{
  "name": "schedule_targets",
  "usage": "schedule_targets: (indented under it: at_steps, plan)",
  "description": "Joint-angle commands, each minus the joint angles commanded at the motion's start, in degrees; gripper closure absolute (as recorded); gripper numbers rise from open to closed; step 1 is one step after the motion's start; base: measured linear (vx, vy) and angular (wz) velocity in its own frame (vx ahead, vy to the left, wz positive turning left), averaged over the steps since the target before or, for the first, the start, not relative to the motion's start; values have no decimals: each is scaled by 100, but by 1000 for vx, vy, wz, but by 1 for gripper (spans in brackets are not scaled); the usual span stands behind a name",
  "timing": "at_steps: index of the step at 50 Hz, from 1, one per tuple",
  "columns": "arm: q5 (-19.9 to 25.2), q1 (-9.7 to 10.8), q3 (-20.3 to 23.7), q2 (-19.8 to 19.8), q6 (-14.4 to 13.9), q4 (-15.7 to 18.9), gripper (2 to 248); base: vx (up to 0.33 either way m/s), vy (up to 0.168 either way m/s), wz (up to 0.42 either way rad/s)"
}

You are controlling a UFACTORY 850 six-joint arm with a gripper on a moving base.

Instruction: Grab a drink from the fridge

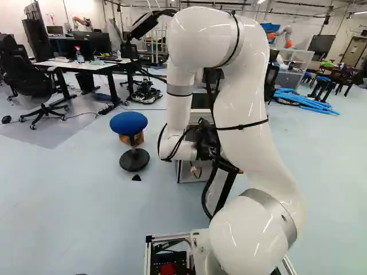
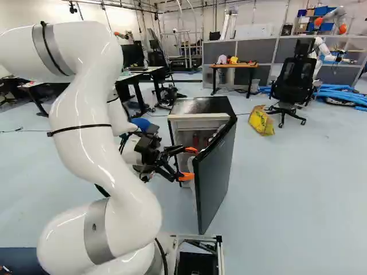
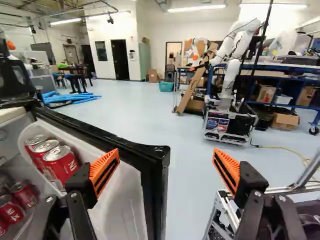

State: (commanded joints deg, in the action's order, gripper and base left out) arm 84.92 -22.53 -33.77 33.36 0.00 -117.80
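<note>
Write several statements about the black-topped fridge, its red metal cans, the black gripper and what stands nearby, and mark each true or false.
1. The black two-fingered gripper with orange pads is open. True.
2. The dark, flat door of the black-topped fridge is shut. False: it stands open.
3. Red metal cans stand in the inner side of the door. True.
4. The crumpled yellow bag lies on top of the fridge. False: it lies on the pale blue floor.
5. In the left base view, the stool with a round blue seat stands to the left of the fridge. True.
</note>
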Motion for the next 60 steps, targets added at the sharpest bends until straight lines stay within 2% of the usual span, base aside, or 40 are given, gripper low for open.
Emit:
schedule_targets:
  at_steps: [19,32,49,60]
  plan:
    - [-212,664,-303,0,0,-121,3,0,0,0]
    - [-212,1102,-515,14,0,-238,3,0,0,0]
    - [-212,1675,-813,40,0,-603,3,0,0,0]
    - [-212,2026,-1008,62,0,-635,3,0,0,0]
